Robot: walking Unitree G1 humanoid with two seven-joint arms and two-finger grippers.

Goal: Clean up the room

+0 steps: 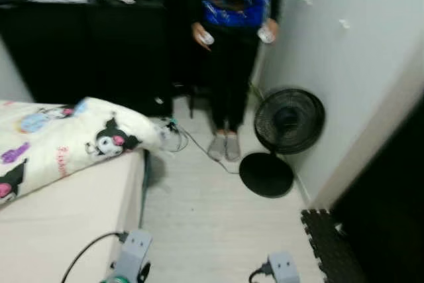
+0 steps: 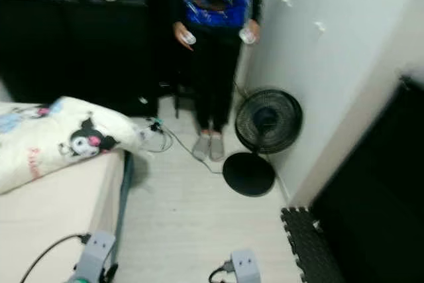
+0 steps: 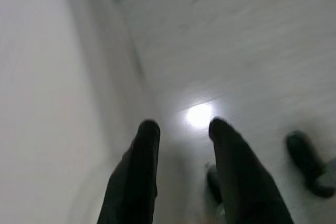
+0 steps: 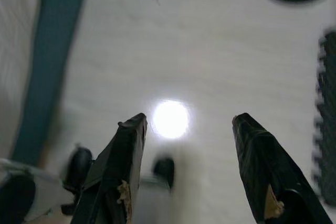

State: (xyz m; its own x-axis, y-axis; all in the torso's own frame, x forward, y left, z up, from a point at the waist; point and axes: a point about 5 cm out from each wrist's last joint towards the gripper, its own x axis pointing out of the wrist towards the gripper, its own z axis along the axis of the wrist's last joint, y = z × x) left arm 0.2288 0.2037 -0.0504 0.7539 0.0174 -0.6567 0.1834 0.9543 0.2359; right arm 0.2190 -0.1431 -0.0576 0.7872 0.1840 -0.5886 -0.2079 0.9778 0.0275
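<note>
A white pillow point(image 1: 79, 134) printed with cartoon characters lies across the bed point(image 1: 59, 223) at the left. A tangle of cables and a small plug point(image 1: 171, 127) sits on the pale floor by the bed's far corner. My two arms hang low at the bottom edge: the left wrist point(image 1: 132, 256) beside the bed, the right wrist point(image 1: 281, 268) over the floor. In the left wrist view my left gripper point(image 3: 182, 127) points down at the floor by the bed's side, fingers apart and empty. In the right wrist view my right gripper point(image 4: 189, 121) is wide open above bare floor.
A person point(image 1: 232, 44) in a blue top stands ahead, holding two controllers. A black floor fan point(image 1: 285, 130) stands against the right wall. Black foam mat tiles point(image 1: 331, 246) lie at the right. Dark cabinets point(image 1: 86, 44) line the back wall.
</note>
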